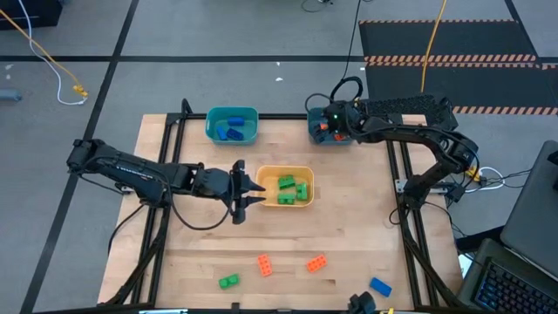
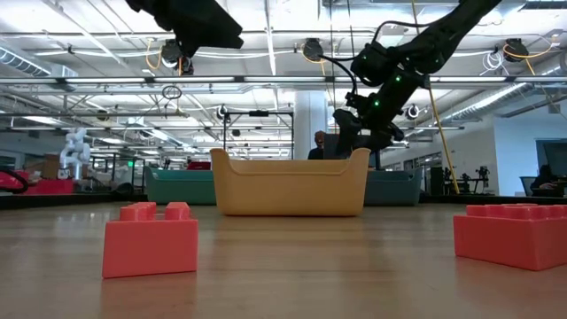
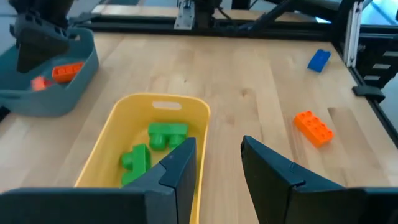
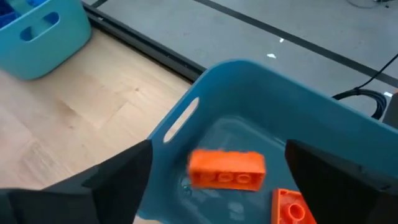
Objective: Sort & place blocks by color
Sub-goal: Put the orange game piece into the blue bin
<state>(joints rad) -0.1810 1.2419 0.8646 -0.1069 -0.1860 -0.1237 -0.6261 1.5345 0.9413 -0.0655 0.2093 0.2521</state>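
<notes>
Taking the yellow bin [image 1: 283, 187] in the middle of the wooden bench [image 1: 349, 235] as the landmark: the left hand [image 1: 253, 193] hangs just beside the bin's left end, its two dark fingers [image 3: 180, 168] parted with a gap between them and nothing held. Inside the yellow bin lie the green blocks [image 1: 291, 189]. Behind the bin and a little to its left stands a teal bin [image 1: 232, 125] holding blue blocks [image 1: 230, 129]. In front of the yellow bin, near the bench's front edge, a lone green block [image 1: 228, 281] sits to the left, then two orange blocks [image 1: 263, 265] [image 1: 316, 262] almost straight ahead of the bin, and a blue block [image 1: 379, 285] further right. Behind the yellow bin and to its right, at the bench's back edge, is a darker blue-grey bin [image 1: 330, 135]; the right hand [image 1: 328, 123] hovers directly over it with its fingers spread wide and empty. An orange block [image 4: 227, 170] appears just under that hand inside this bin, with another orange block [image 4: 291, 208] beside it.
</notes>
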